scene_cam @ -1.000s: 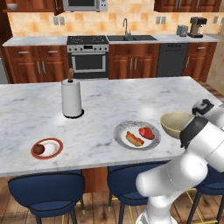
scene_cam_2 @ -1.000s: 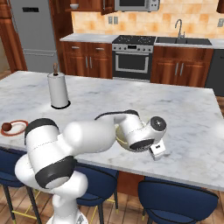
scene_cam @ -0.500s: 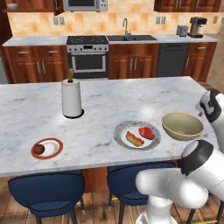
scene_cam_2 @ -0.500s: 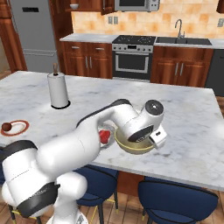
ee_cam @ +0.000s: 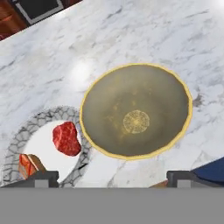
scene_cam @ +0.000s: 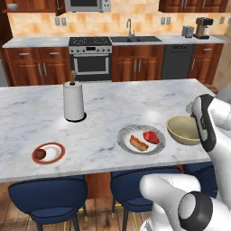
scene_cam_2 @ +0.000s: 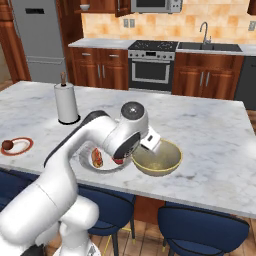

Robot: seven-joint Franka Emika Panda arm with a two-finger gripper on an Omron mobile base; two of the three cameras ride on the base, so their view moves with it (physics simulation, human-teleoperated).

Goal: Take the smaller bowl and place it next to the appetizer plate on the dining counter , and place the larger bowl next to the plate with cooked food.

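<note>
— So where does the wide olive-beige bowl with the thin yellow rim [ee_cam: 136, 111] sit now?

— On the white-grey veined marble dining counter [scene_cam: 113, 101], upright, just beside the stone-patterned plate with the sausage and red meat [scene_cam: 141, 139] (rims near or touching, too close to call). A second ago the arm lay low over the bowl; half a second ago it was already lifting, and now the two-finger gripper [ee_cam: 112, 177] looks straight down on it from above.

— Is it holding anything?

— No. The dark fingertips [ee_cam: 43, 177] stand wide apart, either side of the near rim, with nothing between them. The bowl rests on its own.

— What does that mean for the task?

— I judge the larger-bowl half done: it stands next to the cooked food. The small white plate with a reddish-brown rim and brown lump [scene_cam: 48, 153] lies well apart to the left, past the white paper-towel roll [scene_cam: 73, 99], with no bowl beside it, so the smaller bowl likely remains to be fetched.
</note>
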